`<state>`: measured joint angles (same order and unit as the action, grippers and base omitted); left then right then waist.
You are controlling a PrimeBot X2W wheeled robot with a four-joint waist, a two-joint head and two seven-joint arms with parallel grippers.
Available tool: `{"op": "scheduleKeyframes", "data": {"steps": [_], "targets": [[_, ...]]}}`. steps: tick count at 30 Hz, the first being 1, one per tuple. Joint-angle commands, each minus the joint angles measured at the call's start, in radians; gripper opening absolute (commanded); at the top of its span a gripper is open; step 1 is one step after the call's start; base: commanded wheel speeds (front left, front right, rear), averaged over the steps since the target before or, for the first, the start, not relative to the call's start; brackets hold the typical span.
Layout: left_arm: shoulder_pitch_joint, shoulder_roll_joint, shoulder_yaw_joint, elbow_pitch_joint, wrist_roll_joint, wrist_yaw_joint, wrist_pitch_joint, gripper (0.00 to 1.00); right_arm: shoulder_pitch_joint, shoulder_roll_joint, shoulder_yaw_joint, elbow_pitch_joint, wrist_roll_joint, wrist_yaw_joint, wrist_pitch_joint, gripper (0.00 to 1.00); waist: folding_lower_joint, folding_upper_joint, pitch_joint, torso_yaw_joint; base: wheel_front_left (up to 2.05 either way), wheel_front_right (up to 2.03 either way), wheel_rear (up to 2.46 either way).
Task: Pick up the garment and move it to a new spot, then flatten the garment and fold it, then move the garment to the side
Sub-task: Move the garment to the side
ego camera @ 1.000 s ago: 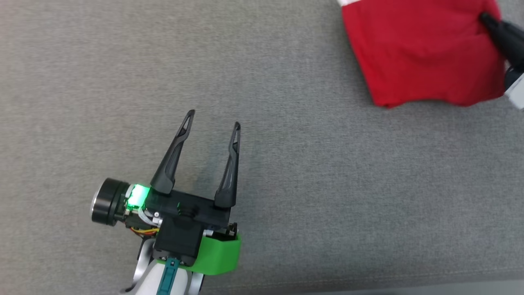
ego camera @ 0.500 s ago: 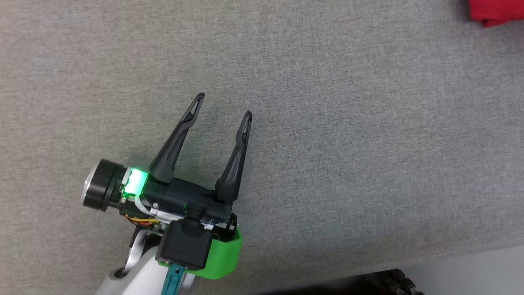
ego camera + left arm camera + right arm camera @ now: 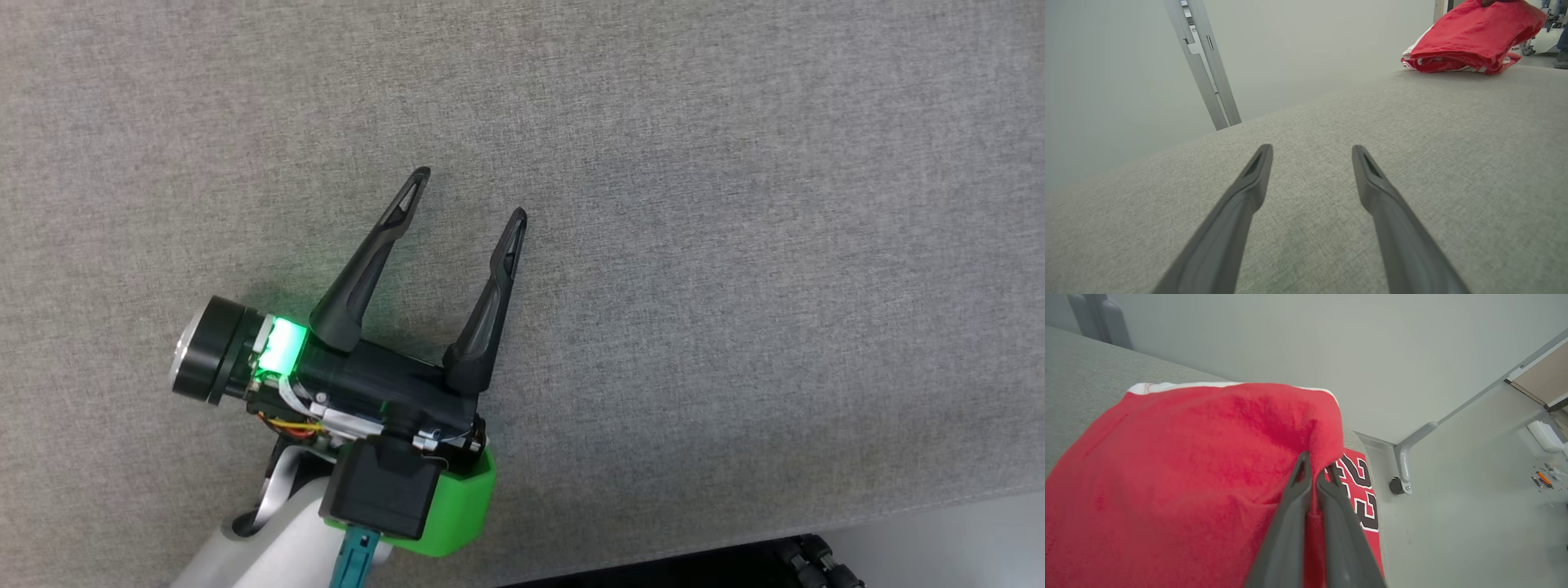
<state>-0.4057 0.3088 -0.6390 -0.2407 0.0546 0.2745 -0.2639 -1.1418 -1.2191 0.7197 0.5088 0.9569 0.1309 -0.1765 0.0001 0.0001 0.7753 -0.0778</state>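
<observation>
The garment (image 3: 1180,465) is a folded red jersey with white trim and black numerals, and it lies near a corner of the grey fabric table (image 3: 735,286). My right gripper (image 3: 1315,469) is shut on a fold of the red cloth, which drapes over its fingertips. In the left wrist view the garment (image 3: 1470,36) sits far off at the upper right, one edge lifted. My left gripper (image 3: 472,193) hovers open over bare grey fabric, far from the garment, with nothing between its fingers (image 3: 1253,179).
The table's near edge (image 3: 898,514) runs along the bottom right of the head view, with dark wheels (image 3: 816,563) below it. A pale wall and a grey metal post (image 3: 1204,65) stand beyond the table. A grey bracket (image 3: 1404,457) and pale floor lie past the garment's corner.
The right gripper has moved the red garment sideways, so both slid out of the head view's upper right. The left gripper stays open and has crept slightly forward and to the right.
</observation>
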Motion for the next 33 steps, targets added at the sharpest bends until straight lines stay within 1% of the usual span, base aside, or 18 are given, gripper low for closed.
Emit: {"op": "scheduleKeyframes", "data": {"steps": [1, 6, 8, 9, 13, 15, 17, 18, 20, 23, 26, 30, 33], "targets": [[-0.021, 0.01, -0.002, 0.003, -0.008, 0.008, 0.0, 1.0, -0.018, -0.011, -0.006, 0.016, -0.023, 0.0, -0.01, 0.0, -0.0001, -0.0001, 0.006, 0.01, 0.0, 0.0, 0.0], [-0.03, 0.015, -0.019, 0.005, -0.017, 0.025, 0.0, 1.0, -0.036, -0.009, -0.024, 0.077, -0.072, 0.0, -0.032, 0.0, -0.0001, -0.0001, 0.004, 0.028, 0.0, 0.0, 0.0], [-0.031, 0.016, -0.024, 0.006, -0.024, 0.032, 0.0, 1.0, -0.038, 0.004, -0.035, 0.108, -0.087, 0.0, -0.037, 0.0, -0.0001, -0.0001, 0.001, 0.034, 0.0, 0.0, 0.0], [-0.034, 0.016, -0.027, 0.007, -0.025, 0.035, 0.0, 1.0, -0.049, 0.005, -0.047, 0.131, -0.113, 0.0, -0.047, 1.0, -0.0001, -0.0001, 0.001, 0.037, 0.0, 0.0, 0.0], [-0.037, 0.015, -0.037, 0.011, -0.027, 0.047, 0.0, 1.0, -0.077, 0.053, -0.098, 0.233, -0.217, -0.001, -0.073, 1.0, -0.0001, -0.0001, -0.011, 0.047, 0.0, 0.0, 0.0], [-0.036, 0.012, -0.042, 0.014, -0.031, 0.053, 0.0, 1.0, -0.094, 0.086, -0.141, 0.289, -0.294, -0.001, -0.083, 1.0, -0.0001, -0.0001, -0.024, 0.051, 0.0, 0.0, 0.0], [-0.029, 0.01, -0.044, 0.016, -0.035, 0.058, 0.0, 1.0, -0.096, 0.14, -0.191, 0.332, -0.347, -0.001, -0.088, 1.0, -0.0001, -0.0001, -0.041, 0.054, 0.0, 0.0, 0.0], [-0.021, 0.009, -0.047, 0.02, -0.04, 0.063, 0.0, 1.0, -0.079, 0.191, -0.225, 0.328, -0.379, -0.001, -0.088, 1.0, -0.0001, -0.0001, -0.058, 0.056, 0.0, 0.0, 0.0], [-0.005, 0.007, -0.047, 0.028, -0.049, 0.071, 0.0, 1.0, -0.026, 0.262, -0.276, 0.311, -0.398, -0.001, -0.088, 1.0, -0.0001, -0.0001, -0.089, 0.057, 0.0, 0.0, 0.0], [0.019, 0.001, -0.042, 0.039, -0.065, 0.083, 0.0, 1.0, 0.064, 0.355, -0.36, 0.251, -0.431, -0.001, -0.089, 1.0, -0.0001, -0.0001, -0.142, 0.06, 0.0, 0.0, 0.0], [0.056, -0.016, -0.021, 0.049, -0.101, 0.097, 0.0, 1.0, 0.198, 0.489, -0.434, 0.172, -0.471, -0.001, -0.089, 1.0, -0.0001, -0.0001, -0.209, 0.059, 0.0, 0.0, 0.0], [0.12, -0.044, 0.027, 0.067, -0.15, 0.09, 0.0, 1.0, 0.353, 0.651, -0.497, 0.073, -0.516, -0.001, -0.089, 1.0, -0.0001, -0.0001, -0.304, 0.058, 0.0, 0.0, 0.0], [0.172, -0.069, 0.071, 0.079, -0.168, 0.082, 0.0, 1.0, 0.449, 0.747, -0.505, 0.023, -0.528, -0.001, -0.089, 1.0, -0.0001, -0.0001, -0.37, 0.065, 0.0, 0.0, 0.0]]}}
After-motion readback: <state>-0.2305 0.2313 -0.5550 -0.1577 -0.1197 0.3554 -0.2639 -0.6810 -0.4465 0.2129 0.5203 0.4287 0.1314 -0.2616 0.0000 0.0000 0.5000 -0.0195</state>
